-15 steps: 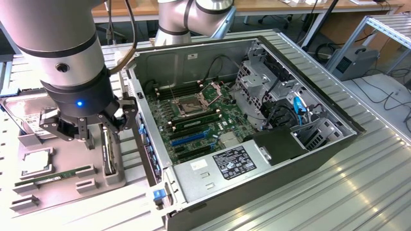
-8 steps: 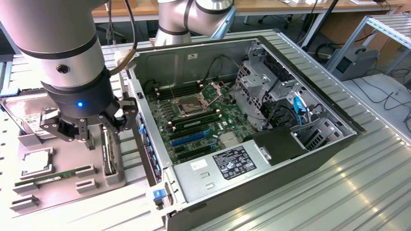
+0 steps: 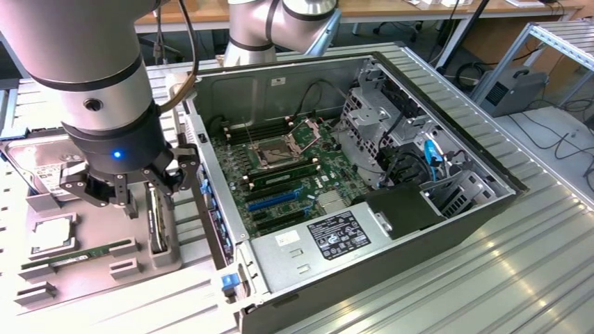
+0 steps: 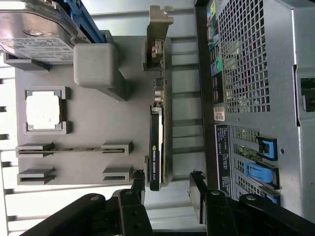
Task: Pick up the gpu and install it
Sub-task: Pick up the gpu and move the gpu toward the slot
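Wrist view: the gpu (image 4: 156, 147) stands on edge in a slot of the grey fixture tray (image 4: 93, 118). It is a thin dark slab with pale lettering along its edge and a silvery bracket at one end. The gripper (image 4: 167, 191) has its fingers spread wide, one on each side of the card's dark end, not clamping it. Exterior view puts the card at nine o'clock from the open computer case (image 3: 418, 243).
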{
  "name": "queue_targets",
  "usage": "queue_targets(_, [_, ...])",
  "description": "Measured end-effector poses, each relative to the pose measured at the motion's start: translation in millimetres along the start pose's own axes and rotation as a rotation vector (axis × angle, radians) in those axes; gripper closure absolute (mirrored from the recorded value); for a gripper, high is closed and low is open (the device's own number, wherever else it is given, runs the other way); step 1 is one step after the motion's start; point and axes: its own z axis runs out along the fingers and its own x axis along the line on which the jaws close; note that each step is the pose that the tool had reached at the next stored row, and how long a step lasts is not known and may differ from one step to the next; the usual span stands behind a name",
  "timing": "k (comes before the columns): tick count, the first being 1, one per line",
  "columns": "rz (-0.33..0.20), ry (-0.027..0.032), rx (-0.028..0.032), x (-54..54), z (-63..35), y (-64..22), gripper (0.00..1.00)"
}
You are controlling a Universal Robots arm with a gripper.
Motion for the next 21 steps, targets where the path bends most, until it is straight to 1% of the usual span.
queue_targets(14, [0.000,0.0001,0.0001,0.1,2.5,-0.1,0.50])
queue_targets(16, [0.000,0.0000,0.0000,0.1,4.5,-0.2,0.50])
queue_targets(21, [0.000,0.0000,0.0000,0.1,5.3,-0.2,0.50])
